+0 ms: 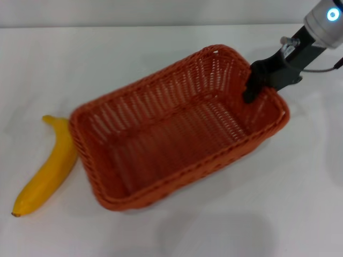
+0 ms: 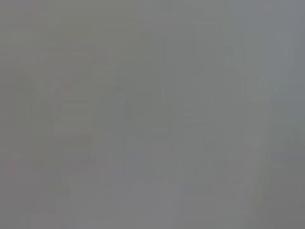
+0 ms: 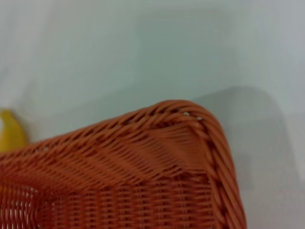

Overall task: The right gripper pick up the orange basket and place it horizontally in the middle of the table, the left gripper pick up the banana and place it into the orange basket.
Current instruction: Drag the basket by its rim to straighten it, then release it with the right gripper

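The jaws of the right gripper (image 1: 251, 88) are clenched on the right end wall of the orange basket (image 1: 177, 128), whose long axis is skewed across the desk (image 1: 278, 214), the banana (image 1: 45, 168) lying touching its far end.

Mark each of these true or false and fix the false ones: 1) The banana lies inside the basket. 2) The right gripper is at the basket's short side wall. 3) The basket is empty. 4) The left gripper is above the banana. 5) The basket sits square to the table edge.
1) False. The banana lies on the table, outside the basket, against its left end.
2) True. The right gripper has its fingers over the rim of the basket's right-hand short wall.
3) True. Only bare weave shows inside.
4) False. The left gripper shows in no view.
5) False. It lies skewed, its right end farther from the robot.
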